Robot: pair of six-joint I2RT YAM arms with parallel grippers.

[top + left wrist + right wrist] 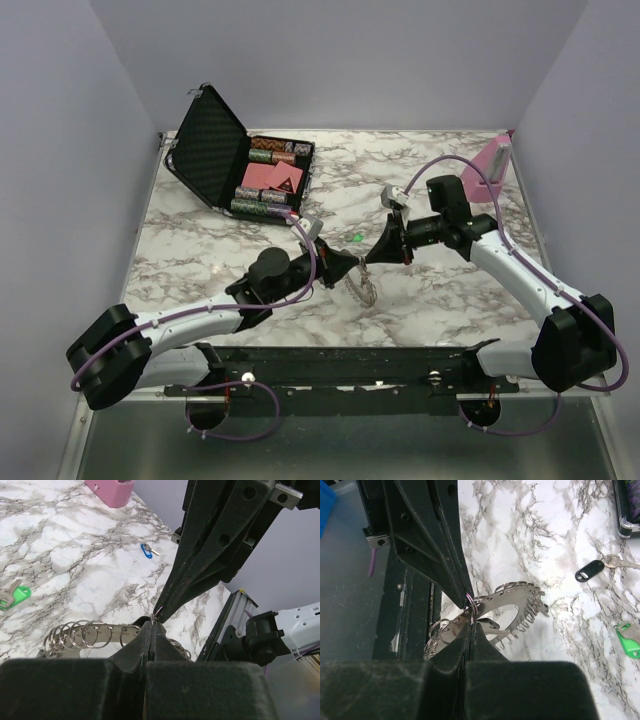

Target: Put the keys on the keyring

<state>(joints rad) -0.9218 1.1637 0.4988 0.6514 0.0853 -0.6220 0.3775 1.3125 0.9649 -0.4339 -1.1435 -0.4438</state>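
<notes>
The keyring [520, 596] [362, 290] is a silvery crescent plate strung with several small split rings. It hangs well above the marble between both grippers. My left gripper [152, 622] is shut on one small ring at its tips. My right gripper [470, 621] is shut on the same small ring from the opposite side, so the two sets of fingertips meet. Loose keys lie on the table: a green-headed key [627, 641] [16, 596] [356, 238], a black-headed key [590, 570] and a blue-headed key [146, 550].
An open black case [270, 175] with chips and cards stands at the back left. A pink stand [490, 168] [112, 491] sits at the back right. The black rail of the arm bases [350, 365] runs along the near edge.
</notes>
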